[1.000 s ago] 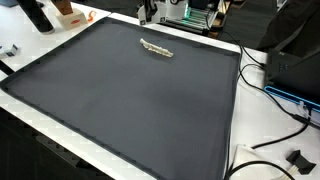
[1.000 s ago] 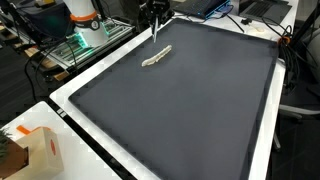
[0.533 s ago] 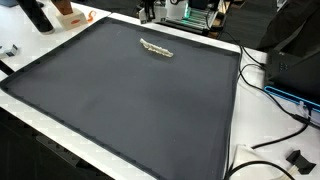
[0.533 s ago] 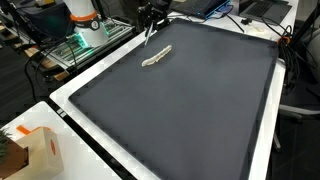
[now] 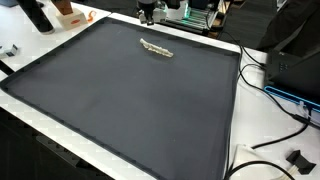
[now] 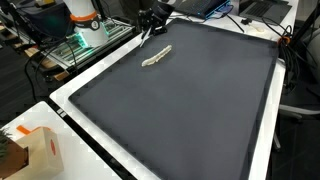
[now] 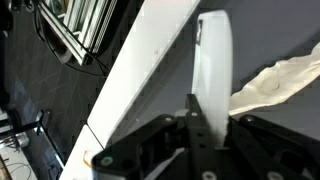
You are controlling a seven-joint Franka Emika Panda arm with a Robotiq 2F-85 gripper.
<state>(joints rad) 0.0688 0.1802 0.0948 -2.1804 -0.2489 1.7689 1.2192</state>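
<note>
A cream, crumpled strip (image 5: 157,48) (image 6: 156,57) lies near the far edge of the dark grey mat (image 5: 130,100) (image 6: 190,100); its end shows at the right of the wrist view (image 7: 282,80). My gripper (image 5: 147,12) (image 6: 151,19) (image 7: 211,122) hovers over the mat's border just beyond the strip, apart from it. It is shut on a white flat stick (image 7: 214,60) (image 6: 146,32), which pokes out from between the black fingers (image 7: 194,128) and hangs tilted. The stick's tip is above the mat, inside the white table edge (image 7: 140,70).
An orange-and-white box (image 6: 40,150) (image 5: 70,12) stands off the mat. The robot base (image 6: 85,20) and a metal rack (image 6: 75,45) are beside the gripper. Cables (image 5: 270,90) and a black box (image 5: 300,65) crowd one side of the table.
The gripper has shifted slightly and sunk a little near the mat's far edge, and the white stick now hangs more tilted. The strip has not moved.
</note>
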